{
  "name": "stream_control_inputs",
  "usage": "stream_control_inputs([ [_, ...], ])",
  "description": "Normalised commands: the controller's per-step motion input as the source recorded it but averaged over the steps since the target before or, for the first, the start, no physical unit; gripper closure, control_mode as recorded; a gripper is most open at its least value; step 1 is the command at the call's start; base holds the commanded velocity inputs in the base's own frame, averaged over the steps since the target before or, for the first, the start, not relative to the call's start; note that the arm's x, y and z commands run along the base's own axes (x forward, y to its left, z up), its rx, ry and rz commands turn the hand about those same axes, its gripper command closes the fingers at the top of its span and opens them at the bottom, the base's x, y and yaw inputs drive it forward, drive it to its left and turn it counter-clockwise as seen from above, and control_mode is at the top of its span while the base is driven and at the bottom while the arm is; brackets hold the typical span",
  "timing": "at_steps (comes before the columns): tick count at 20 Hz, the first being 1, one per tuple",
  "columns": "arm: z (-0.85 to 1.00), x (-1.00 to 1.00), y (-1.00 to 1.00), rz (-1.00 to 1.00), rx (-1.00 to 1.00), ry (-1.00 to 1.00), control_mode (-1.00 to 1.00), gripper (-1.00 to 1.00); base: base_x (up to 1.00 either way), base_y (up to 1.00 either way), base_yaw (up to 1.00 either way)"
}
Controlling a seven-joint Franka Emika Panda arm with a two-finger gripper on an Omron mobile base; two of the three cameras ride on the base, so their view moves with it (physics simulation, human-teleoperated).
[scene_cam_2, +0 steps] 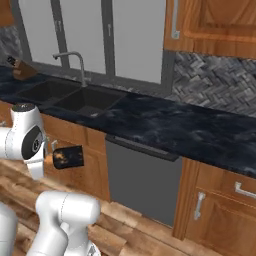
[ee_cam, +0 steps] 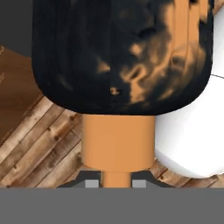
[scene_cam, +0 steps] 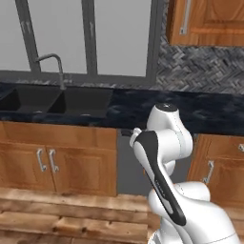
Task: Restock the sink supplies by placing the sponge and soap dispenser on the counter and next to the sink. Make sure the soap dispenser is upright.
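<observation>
Carrying the small dark, near-black soap dispenser bottle [scene_cam_2: 68, 156] on its side at the left of the right base frame, low before the brown cabinets, short of the black marble-look countertop [scene_cam_2: 165, 122]; needing uprighting beside the black double-basin sink [scene_cam_2: 75, 97]. Fingers [ee_cam: 92, 183] closed around its smooth orange-gold pump neck, mottled rounded body above.

a knife block [scene_cam_2: 20, 69] stands at the far left near the window [scene_cam: 90, 35]. grey herringbone tile backsplash [scene_cam_2: 215, 82] runs beneath an upper wooden cabinet [scene_cam_2: 215, 25]. a grey dishwasher front [scene_cam_2: 140, 180] sits between brown wooden cabinet doors [scene_cam: 57, 164] with silver handles. wood plank floor [scene_cam: 62, 217] lies below
</observation>
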Motion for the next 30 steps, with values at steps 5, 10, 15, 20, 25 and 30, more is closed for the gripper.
stream_control_inputs([
  [5, 0.00, 0.00, 0.00, 0.00, 0.00, 0.00, 1.00, 1.00, 1.00, 1.00, -0.40],
  [10, 0.00, 0.00, 0.00, 0.00, 0.00, 0.00, 1.00, 1.00, 1.00, 0.98, -0.39],
  [15, 0.00, 0.00, 0.00, 0.00, 0.00, 0.00, 1.00, 1.00, 0.73, 0.55, -0.31],
  [20, 0.00, 0.00, 0.00, 0.00, 0.00, 0.00, 1.00, 1.00, 0.36, 0.09, -0.06],
  [25, 0.00, 0.00, 0.00, 0.00, 0.00, 0.00, 1.00, 1.00, 0.36, 0.00, 0.00],
  [30, 0.00, 0.09, -0.14, 0.00, 0.03, 0.00, -1.00, 1.00, 0.28, -0.01, 0.01],
])
